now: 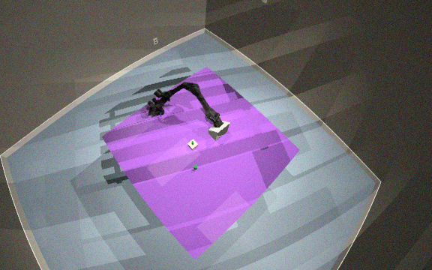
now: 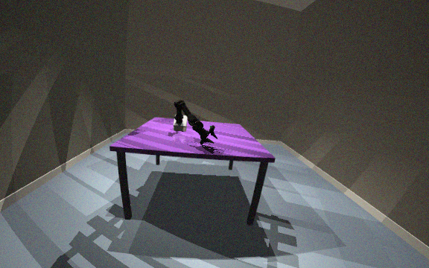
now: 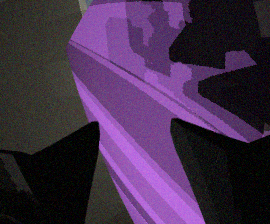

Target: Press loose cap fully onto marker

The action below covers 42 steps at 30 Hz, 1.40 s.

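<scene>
Cap loose, tool partly open and empty

Top view: green cap (image 1: 195, 167) just below holder block (image 1: 193, 146), marker (image 1: 192, 142) uncapped in it. Tool (image 1: 153, 108) (image 2: 213, 138) (image 3: 135, 125) well apart, up-left of the block, over worktop (image 1: 216, 210) (image 2: 233, 149) (image 3: 136, 105) edge.
</scene>
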Each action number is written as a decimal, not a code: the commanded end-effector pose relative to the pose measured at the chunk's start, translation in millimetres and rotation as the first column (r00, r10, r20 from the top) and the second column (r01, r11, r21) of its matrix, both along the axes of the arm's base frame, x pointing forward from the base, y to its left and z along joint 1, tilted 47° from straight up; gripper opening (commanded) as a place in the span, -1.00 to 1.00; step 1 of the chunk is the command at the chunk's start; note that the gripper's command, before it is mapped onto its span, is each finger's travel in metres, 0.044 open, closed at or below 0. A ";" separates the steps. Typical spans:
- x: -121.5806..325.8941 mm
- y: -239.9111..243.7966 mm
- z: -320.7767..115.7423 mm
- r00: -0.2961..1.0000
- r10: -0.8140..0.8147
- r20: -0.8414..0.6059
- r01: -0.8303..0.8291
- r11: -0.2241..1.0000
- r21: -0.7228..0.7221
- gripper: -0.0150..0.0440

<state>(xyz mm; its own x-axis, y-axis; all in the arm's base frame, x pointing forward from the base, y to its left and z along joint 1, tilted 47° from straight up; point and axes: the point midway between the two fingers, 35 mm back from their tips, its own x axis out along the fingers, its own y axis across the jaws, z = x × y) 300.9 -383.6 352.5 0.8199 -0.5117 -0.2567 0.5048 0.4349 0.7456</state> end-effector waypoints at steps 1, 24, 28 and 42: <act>40.8 17.2 -40.8 0.996 0.035 -0.081 -0.027 0.994 0.104 0.31; 168.0 248.0 -267.9 0.637 0.370 -0.677 -0.163 0.922 0.351 0.31; 163.6 284.7 -298.9 0.521 0.362 -0.773 -0.146 0.930 0.337 0.31; 94.1 439.0 -398.0 -0.064 -0.055 -0.996 -0.377 0.926 -0.027 0.31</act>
<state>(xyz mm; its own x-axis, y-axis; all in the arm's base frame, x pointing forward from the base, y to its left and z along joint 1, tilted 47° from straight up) 416.7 20.7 -26.3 -0.0645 -0.4545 -0.8884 0.6376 0.6660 -0.3870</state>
